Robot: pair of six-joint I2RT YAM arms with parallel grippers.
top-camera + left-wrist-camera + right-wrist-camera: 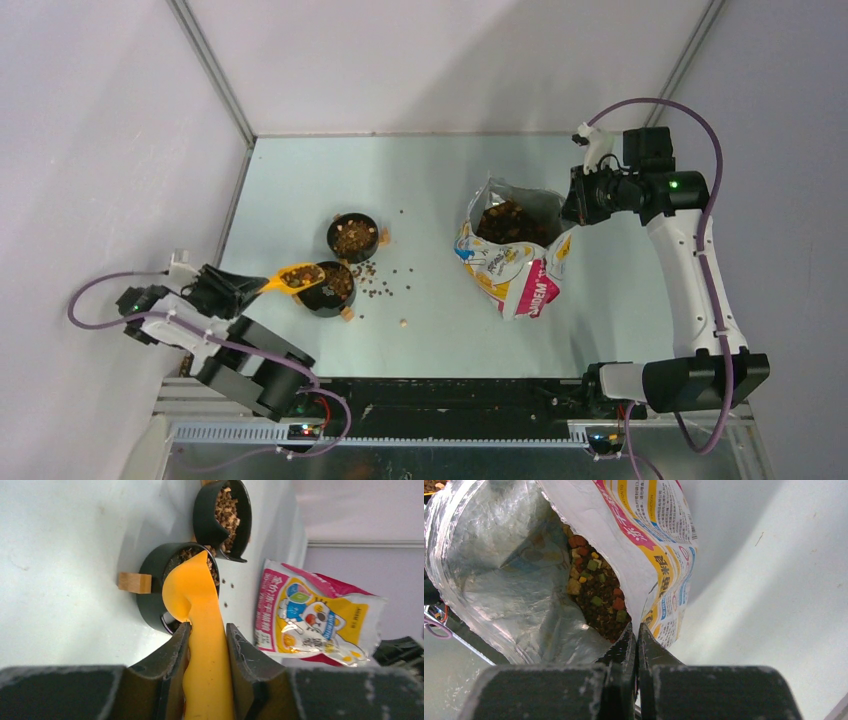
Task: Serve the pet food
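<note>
Orange scoop (pixel 197 595): plastic, with its handle clamped between the jaws of the left gripper (pixel 207 635), which stand partly closed on it.
Scoop load: in the top view the scoop's cup carries brown pellets and hangs at the left rim of the lower black bowl (pixel 322 296), centre left of that frame.
Pet food (pixel 338 283): it lies heaped in that bowl and in the upper black bowl (pixel 352 238) just above it. More fills the bag's mouth, and loose pellets are scattered on the table (pixel 290 180) right of the bowls.
Wooden stub (pixel 134 582): it juts from the lower bowl's side.
Right gripper (pixel 636 635): its jaws are pressed together, seemingly pinching the rim of the printed bag (pixel 510 265), which stands open right of centre.
Handling: the kibble looks dry, light and loose. It should roll and bounce rather than stick, as the spill suggests, so no jaw can pinch it.
Where to hold: move it only in the scoop, gripped by the handle, kept level until over the bowl and then tipped slowly.
</note>
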